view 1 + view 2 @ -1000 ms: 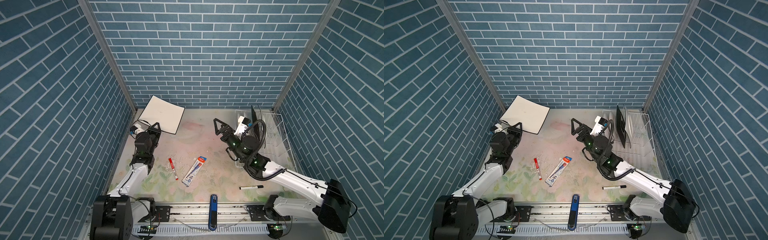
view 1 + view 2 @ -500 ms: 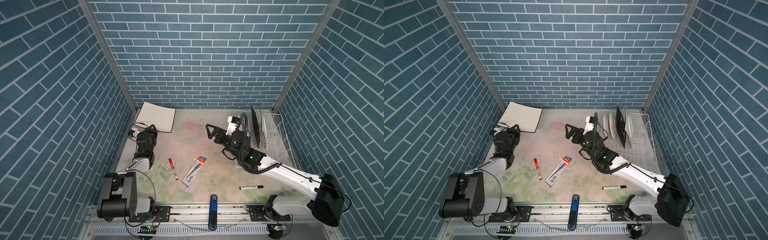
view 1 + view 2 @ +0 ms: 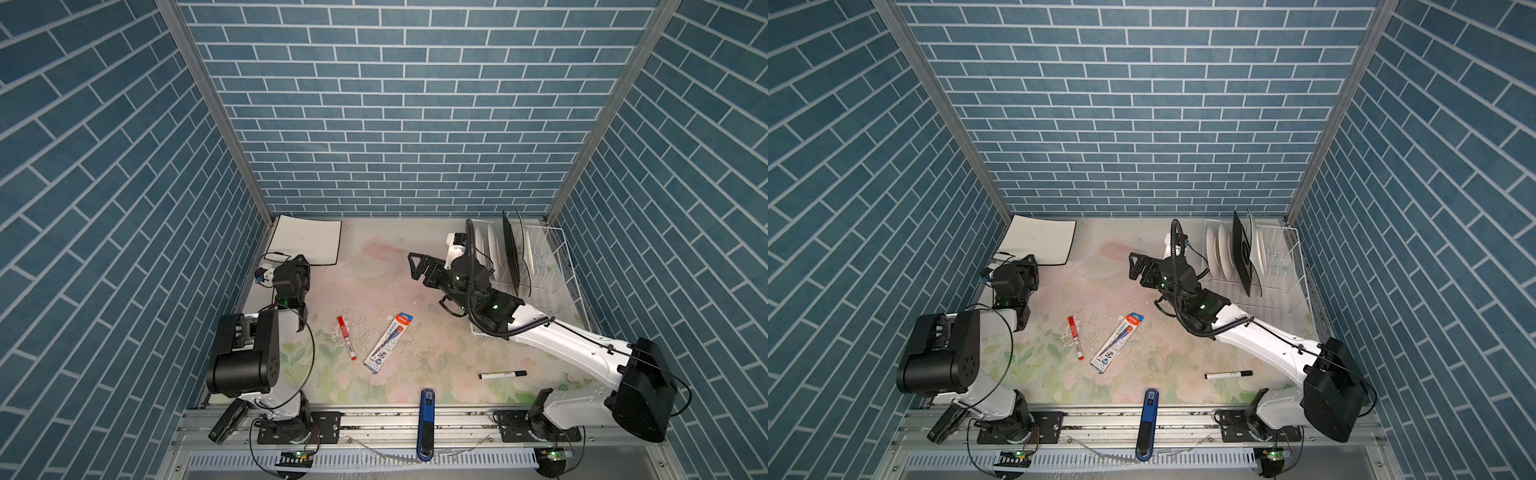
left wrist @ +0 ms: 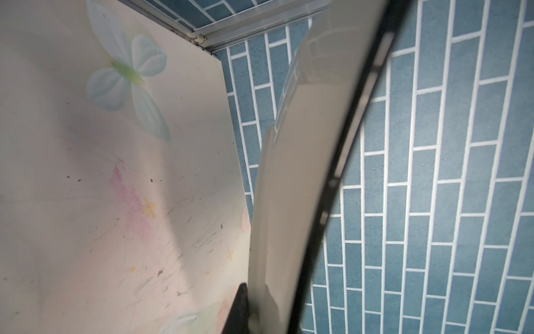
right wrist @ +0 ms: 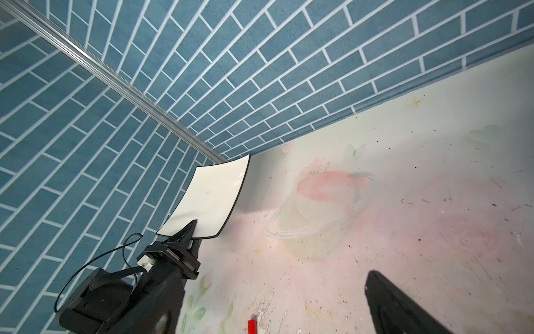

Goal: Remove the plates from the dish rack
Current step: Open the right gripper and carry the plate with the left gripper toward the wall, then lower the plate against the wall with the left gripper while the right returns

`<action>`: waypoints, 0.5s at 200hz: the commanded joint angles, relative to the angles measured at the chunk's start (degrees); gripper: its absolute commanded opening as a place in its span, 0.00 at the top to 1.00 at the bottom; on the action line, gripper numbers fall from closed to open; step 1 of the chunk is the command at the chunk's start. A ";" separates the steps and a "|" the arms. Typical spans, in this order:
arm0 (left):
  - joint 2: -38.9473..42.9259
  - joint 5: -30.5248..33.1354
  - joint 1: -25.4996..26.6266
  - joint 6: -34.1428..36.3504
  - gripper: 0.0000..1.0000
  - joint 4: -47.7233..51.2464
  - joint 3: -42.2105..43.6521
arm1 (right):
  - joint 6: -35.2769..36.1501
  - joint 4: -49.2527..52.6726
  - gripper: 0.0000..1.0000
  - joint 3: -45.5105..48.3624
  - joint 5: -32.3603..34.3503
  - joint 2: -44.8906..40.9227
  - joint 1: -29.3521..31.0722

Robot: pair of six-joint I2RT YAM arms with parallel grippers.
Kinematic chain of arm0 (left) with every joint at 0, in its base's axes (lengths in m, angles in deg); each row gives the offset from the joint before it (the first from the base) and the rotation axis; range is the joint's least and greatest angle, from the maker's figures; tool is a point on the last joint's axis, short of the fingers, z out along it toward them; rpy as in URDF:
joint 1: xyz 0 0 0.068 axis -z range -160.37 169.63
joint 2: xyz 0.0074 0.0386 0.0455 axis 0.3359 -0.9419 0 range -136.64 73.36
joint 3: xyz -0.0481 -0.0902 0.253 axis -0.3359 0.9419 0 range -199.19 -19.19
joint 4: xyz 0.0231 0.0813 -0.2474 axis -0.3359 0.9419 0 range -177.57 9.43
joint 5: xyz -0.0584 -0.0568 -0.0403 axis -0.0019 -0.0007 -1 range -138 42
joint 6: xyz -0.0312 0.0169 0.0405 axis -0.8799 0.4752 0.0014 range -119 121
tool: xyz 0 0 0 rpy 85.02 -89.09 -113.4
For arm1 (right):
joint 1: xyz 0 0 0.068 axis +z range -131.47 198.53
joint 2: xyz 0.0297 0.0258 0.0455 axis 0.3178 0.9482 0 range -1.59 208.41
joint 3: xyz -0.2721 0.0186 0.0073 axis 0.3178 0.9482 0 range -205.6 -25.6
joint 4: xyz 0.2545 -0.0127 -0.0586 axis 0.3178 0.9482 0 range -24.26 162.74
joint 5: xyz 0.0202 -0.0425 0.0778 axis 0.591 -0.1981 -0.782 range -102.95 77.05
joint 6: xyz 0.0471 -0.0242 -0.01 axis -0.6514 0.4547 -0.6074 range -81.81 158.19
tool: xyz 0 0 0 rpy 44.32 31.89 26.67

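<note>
My left gripper [image 3: 300, 262] [image 3: 1029, 262] is shut on the near edge of a square cream plate [image 3: 305, 243] [image 3: 1042, 243] with a black rim. It holds the plate low at the table's back left corner. In the left wrist view this plate [image 4: 303, 173] runs edge-on out of the left gripper [image 4: 260, 318]. The white wire dish rack [image 3: 555, 266] [image 3: 1289, 266] stands at the back right. It holds upright round white plates [image 3: 484, 245] [image 3: 1219, 253] and a black-backed square plate [image 3: 510, 253] [image 3: 1241, 253]. My right gripper [image 3: 415, 266] [image 3: 1136, 266] [image 5: 274, 318] is open and empty, left of the rack.
A red marker [image 3: 346, 343], a blue pen pack [image 3: 388, 343] and a black marker [image 3: 503, 374] lie on the floral table. A blue tool [image 3: 427, 419] sits on the front rail. Blue brick walls close in three sides.
The left arm has folded back and lowered the square plate from a raised tilt to flat in the back left corner. The right gripper has come down a little, beside the rack.
</note>
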 commanded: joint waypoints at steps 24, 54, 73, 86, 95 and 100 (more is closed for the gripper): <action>-2.65 -1.28 -1.96 -2.01 1.00 -14.86 -5.01 | 1.17 1.29 0.01 -5.12 -0.64 3.31 -0.19; -6.66 -2.32 -3.15 -3.61 1.00 -18.67 -5.72 | 0.31 0.09 0.01 -5.97 -1.40 5.03 -0.18; -7.51 -2.53 -3.81 -3.59 1.00 -18.37 -5.88 | 0.15 0.49 0.01 -6.83 -1.69 5.85 -0.18; -7.32 -2.72 -4.33 -2.42 1.00 -17.54 -6.03 | 0.01 0.13 0.01 -6.72 -1.62 5.95 -0.18; -7.19 -2.71 -4.68 -2.00 1.00 -16.72 -6.16 | -0.09 0.10 0.01 -6.73 -1.45 6.02 -0.18; -7.25 -2.80 -4.94 -2.04 1.00 -16.50 -6.24 | -0.14 0.03 0.01 -6.67 -1.43 6.09 -0.17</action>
